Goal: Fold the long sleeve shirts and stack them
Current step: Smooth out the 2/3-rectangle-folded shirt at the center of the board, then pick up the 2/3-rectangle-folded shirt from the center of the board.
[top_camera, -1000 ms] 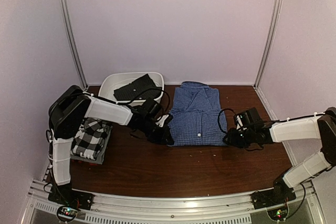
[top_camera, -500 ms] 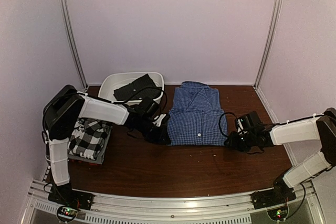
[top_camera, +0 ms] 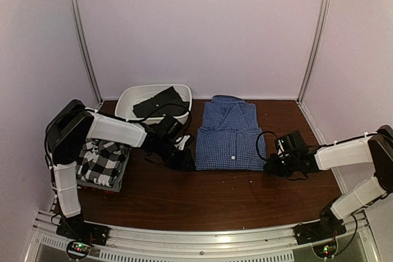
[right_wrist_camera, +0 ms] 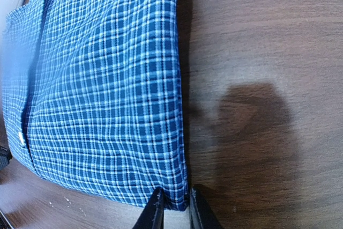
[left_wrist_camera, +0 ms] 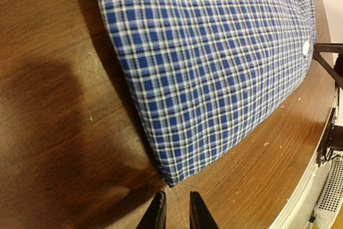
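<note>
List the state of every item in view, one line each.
Blue check shirt: folded, flat on table.
Plaid shirt: folded, at table's left edge.
Basin: upright, holding cloth.
Dark garment: unfolded, lying in basin.
Left end effector: narrowly open, empty, just short of blue shirt's corner.
Right end effector: straddling blue shirt's other near corner; grip unclear.

Blue check shirt: woven cloth, matt, smooth.
Plaid shirt: cloth, matt, soft creases.
Table: dark wood grain, semi-gloss, speckled with crumbs.
Basin: white plastic, smooth.
Near rail: ribbed metal, satin.
Arm shells: white plastic, glossy.
</note>
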Robot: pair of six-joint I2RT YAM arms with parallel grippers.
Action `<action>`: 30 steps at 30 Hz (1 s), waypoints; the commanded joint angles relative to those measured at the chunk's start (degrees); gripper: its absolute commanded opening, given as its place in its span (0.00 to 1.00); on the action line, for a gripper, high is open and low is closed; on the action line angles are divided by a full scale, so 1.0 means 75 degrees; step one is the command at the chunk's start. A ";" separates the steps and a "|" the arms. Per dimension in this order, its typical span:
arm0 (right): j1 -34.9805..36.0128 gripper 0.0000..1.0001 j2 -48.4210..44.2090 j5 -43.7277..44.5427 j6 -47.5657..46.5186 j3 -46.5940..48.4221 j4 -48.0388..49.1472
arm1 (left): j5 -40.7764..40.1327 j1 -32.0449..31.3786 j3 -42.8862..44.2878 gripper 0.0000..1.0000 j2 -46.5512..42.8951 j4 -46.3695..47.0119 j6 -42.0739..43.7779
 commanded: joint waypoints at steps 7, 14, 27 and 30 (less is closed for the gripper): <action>0.0151 0.13 0.0254 0.0239 0.0060 -0.0057 -0.0185 | -0.0003 0.0049 0.0035 0.21 0.0124 0.0311 -0.0050; 0.0230 0.09 0.0349 0.0204 0.0097 -0.0047 -0.0090 | 0.0070 0.0043 0.0214 0.21 0.0461 0.0415 -0.0104; 0.0254 0.00 0.0160 0.0076 0.0096 0.0012 -0.0037 | 0.0103 0.0049 0.0385 0.08 0.0553 0.0424 -0.0139; 0.0280 0.00 -0.0007 0.0032 0.0094 -0.0016 -0.0099 | 0.0174 0.0043 0.0410 0.00 0.0513 0.0395 -0.0136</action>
